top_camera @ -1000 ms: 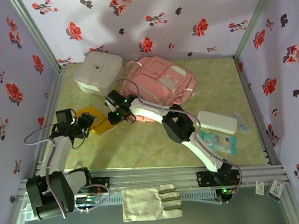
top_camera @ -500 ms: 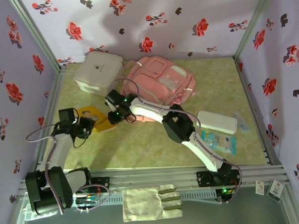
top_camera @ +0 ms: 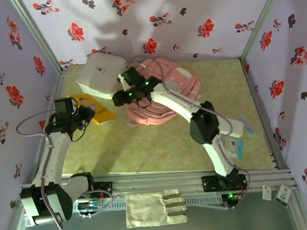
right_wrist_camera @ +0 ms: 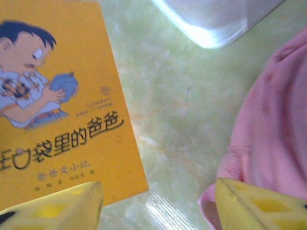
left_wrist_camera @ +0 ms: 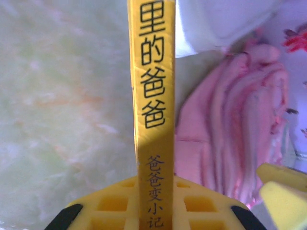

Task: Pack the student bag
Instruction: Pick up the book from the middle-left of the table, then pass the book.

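Note:
The student bag [top_camera: 165,91] is a soft pink backpack lying at the back middle of the table; its folds also show in the left wrist view [left_wrist_camera: 235,143] and the right wrist view [right_wrist_camera: 276,115]. My left gripper [top_camera: 86,114] is shut on a yellow picture book [top_camera: 97,110] and holds it by its edge, spine towards the camera [left_wrist_camera: 152,96], left of the bag. My right gripper [top_camera: 123,96] hangs open by the bag's left edge. Between its fingers [right_wrist_camera: 261,206] lies mostly bare table. The book's cover [right_wrist_camera: 57,120] is to its left.
A white rounded-square box [top_camera: 101,74] stands at the back left, just behind the book and left of the bag. A white case [top_camera: 234,126], a blue-printed packet [top_camera: 232,148] and a small tube [top_camera: 247,124] lie on the right. Flowered walls close three sides. A pale glove [top_camera: 156,207] lies in front of the rail.
My left gripper has shut on the yellow book and lifted it up on edge. My right gripper has opened and swung back towards the bag's left edge.

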Controlling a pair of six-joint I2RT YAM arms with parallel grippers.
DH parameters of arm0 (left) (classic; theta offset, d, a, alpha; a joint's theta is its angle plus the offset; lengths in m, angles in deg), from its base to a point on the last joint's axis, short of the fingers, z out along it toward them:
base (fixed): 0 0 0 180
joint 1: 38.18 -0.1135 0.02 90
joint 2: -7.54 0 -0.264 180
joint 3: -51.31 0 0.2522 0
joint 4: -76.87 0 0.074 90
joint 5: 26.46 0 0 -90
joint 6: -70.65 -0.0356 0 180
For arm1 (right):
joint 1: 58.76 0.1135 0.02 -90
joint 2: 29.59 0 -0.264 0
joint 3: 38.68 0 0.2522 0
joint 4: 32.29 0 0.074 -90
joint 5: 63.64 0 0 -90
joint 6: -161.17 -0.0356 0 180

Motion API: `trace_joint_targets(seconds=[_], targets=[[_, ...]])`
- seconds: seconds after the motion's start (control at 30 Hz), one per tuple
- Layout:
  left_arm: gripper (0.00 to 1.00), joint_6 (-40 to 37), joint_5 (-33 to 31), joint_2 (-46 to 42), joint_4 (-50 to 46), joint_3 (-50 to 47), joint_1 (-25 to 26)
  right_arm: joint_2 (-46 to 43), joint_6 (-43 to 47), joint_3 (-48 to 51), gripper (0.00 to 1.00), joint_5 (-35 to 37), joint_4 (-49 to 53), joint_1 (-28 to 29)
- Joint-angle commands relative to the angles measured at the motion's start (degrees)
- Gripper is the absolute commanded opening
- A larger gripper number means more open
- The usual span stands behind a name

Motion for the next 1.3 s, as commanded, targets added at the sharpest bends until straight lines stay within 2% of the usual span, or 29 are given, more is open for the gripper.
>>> trace_joint_targets(seconds=[0.0,0.13,0.43,0.63,0.73,1.0,1.27], targets=[[0.0,-3.2,1.9,-0.3,1.4,5.2,3.0,-5.5,-1.5,5.2,0.7,-2.7,-5.1,-2.8],[0.0,-3.6,7.0,2.3,7.5,8.5,7.8,-10.4,-3.2,12.7,0.79,-6.2,-10.2,-7.0],[0.0,2.3,17.2,13.1,27.6,12.7,16.8,-17.9,-9.6,24.1,0.87,-18.4,-24.3,-16.6],[0.0,10.8,23.2,19.2,42.1,14.3,18.9,-21.2,-16.4,29.6,0.92,-26.2,-34.5,-23.6],[0.0,12.4,24.4,21.1,44.0,16.4,19.6,-21.4,-21.6,30.6,0.93,-30.3,-39.3,-26.5],[0.0,19.2,29.3,24.7,53.9,18.0,20.1,-18.5,-28.6,26.6,0.94,-36.5,-42.1,-27.8],[0.0,19.5,30.3,26.5,54.4,18.8,20.1,-16.1,-38.1,25.5,0.92,-40.8,-51.4,-27.1]])
